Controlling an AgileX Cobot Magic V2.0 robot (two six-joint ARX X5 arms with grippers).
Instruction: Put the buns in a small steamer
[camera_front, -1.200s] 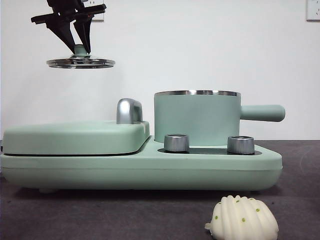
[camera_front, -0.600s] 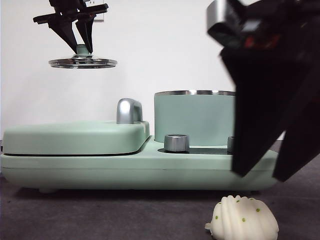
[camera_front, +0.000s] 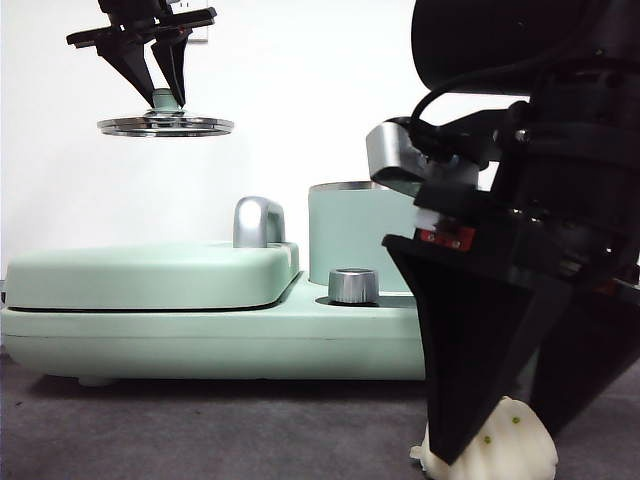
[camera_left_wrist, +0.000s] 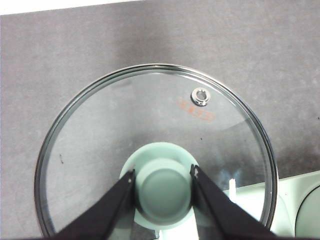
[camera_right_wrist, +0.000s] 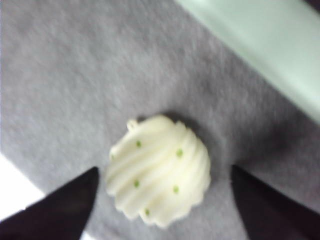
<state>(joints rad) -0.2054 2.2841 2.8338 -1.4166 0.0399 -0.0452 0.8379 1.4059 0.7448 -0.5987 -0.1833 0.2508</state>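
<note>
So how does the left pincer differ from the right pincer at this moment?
The left pincer is shut on the lid's green knob, holding the glass lid high in the air; the right pincer is open and holds nothing. The left hangs above the appliance; the right is low at the table, straddling the ribbed bun. Both have black jaws.

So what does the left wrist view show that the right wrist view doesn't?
Only the left wrist view: the left gripper shut on the green knob of the glass lid, held above the grey mat. Only the right wrist view: the ribbed bun lying on the mat between the right gripper's open fingers. Both show an edge of the mint-green cooker.
</note>
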